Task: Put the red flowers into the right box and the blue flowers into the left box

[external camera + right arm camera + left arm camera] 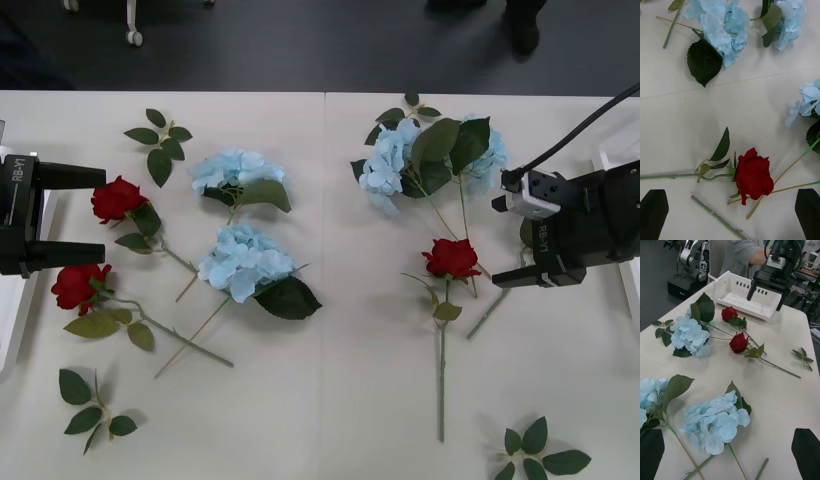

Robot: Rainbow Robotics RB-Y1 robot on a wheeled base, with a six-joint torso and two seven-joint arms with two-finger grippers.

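Observation:
Two red flowers (118,198) (80,285) lie at the table's left, by the tips of my open left gripper (100,213), which hovers over the left box (8,320). Another red rose (452,258) (752,180) lies just ahead of my open right gripper (500,243) (730,221), between its spread fingers. The left wrist view shows this rose (738,342) and one more (729,313) close to the right box (741,296), with the right gripper (765,296) above. Two blue flowers (238,170) (245,262) lie mid-table, and two more (385,165) (490,150) lie at the back right.
Loose leaf sprigs lie at the back left (160,140), front left (90,400), front right (540,455) and back right (410,100). A red rose's stem (490,315) lies under the right gripper. The right box's rim (612,160) shows at the table's right edge.

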